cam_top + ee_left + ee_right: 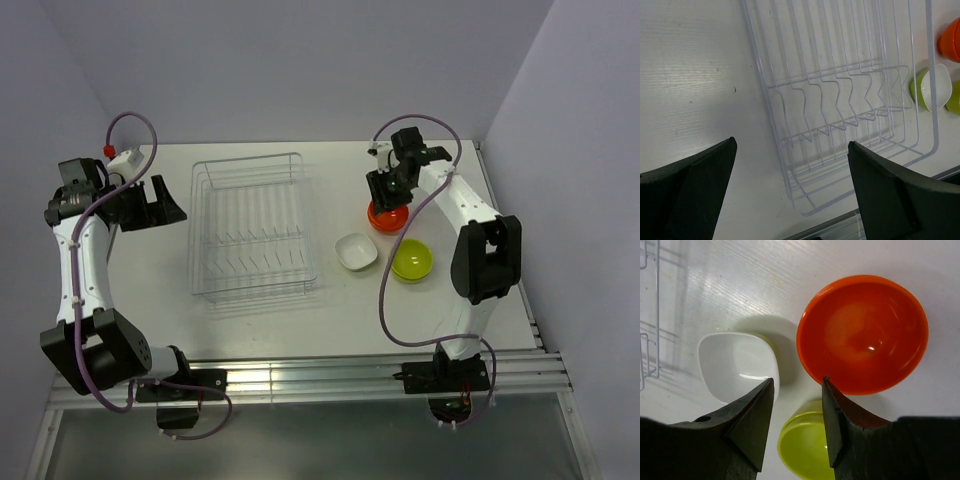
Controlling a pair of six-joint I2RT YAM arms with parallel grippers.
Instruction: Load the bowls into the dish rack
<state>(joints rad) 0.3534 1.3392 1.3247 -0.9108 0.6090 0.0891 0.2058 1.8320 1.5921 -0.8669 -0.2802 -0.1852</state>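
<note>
- The white table [350, 310] is carrying everything, with grey walls closing it in beyond both of your arms.
- The dish rack [250, 225] is lying just ahead of your left gripper [792, 145], with its wire ridges filling the view past the fingertips. From your right gripper [798, 380] it is lying well off to the side, beyond the white bowl.
- Your left gripper is hanging over bare table beside the rack's edge, spread wide and pinching nothing.
- Your right gripper is hanging just above the orange bowl [865, 330], with its fingers partway spread and nothing between them. One fingertip is overlapping the bowl's near rim, and the other is hanging over the white bowl's rim.
- The green bowl [800, 450] is sitting upright, close under the right gripper's palm side and near both other bowls.
- The white bowl [732, 365] is sitting upright between your right gripper and the rack, so it is standing in the straight line across.
- A purple cable [383, 300] is looping off the right arm, over the table beside the green bowl.
</note>
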